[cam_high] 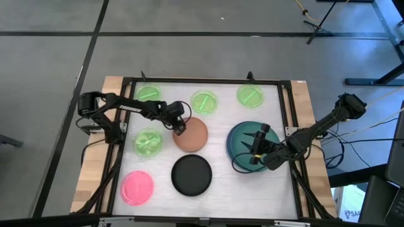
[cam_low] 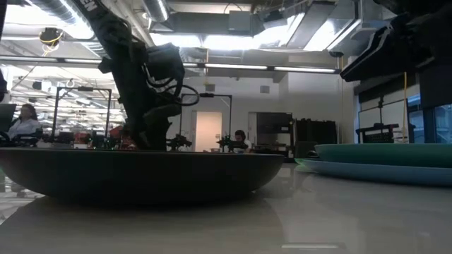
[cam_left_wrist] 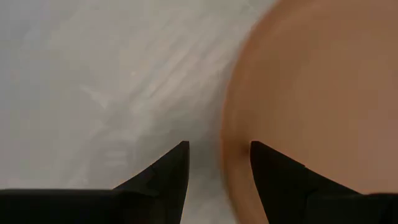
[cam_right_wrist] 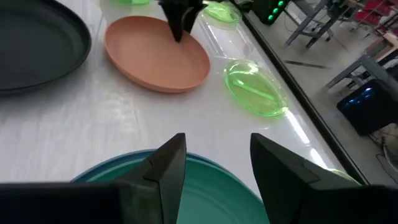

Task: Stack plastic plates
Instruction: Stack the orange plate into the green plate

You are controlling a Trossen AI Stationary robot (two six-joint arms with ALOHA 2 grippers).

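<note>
White table [cam_high: 214,189], workshop w/ seated people behind; both grippers' jaws apart, empty, over plates.

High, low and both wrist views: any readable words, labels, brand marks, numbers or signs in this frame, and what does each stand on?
None can be read.
Light marks at the top edge of the low view, on the left arm: cut off, unreadable.
The tan-orange plate, black plate, pink plate, teal-green plate and lime-green plates: no print shows.
Left gripper and right gripper: no markings show.
</note>
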